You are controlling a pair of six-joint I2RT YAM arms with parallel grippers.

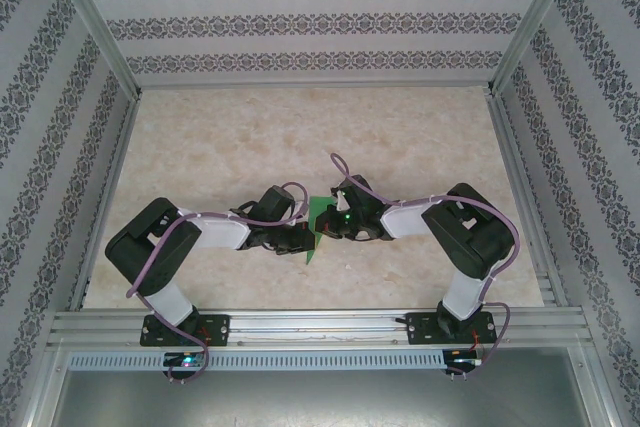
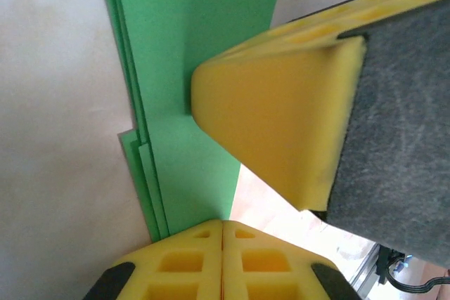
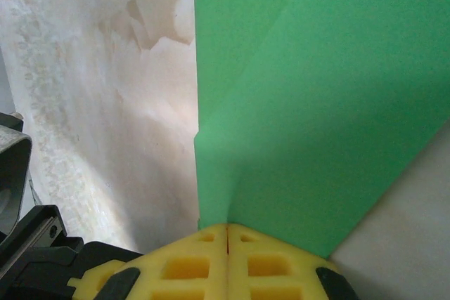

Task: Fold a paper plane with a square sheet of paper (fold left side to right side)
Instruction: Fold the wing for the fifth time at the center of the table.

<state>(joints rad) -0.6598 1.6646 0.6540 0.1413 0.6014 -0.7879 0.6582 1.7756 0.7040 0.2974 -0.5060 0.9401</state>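
Observation:
The green sheet of paper (image 1: 320,215) lies folded between the two grippers on the middle of the table, a corner pointing towards the near edge. Its stacked edges run along the left side of the paper (image 2: 197,68) in the left wrist view. My left gripper (image 2: 222,224) is shut, with the paper's bottom edge running into its tips. One yellow finger (image 2: 274,124) of the right gripper presses on the paper from the right. A crease in the paper (image 3: 316,103) runs straight into the closed seam of my right gripper (image 3: 226,227). From above, the left gripper (image 1: 303,237) and the right gripper (image 1: 338,225) almost touch.
The pale marble tabletop (image 1: 300,137) stretches behind and beside the arms. An aluminium rail (image 1: 320,322) runs along the near edge, with frame posts and patterned walls on three sides. Dark parts of the left arm (image 3: 14,173) show at the left edge of the right wrist view.

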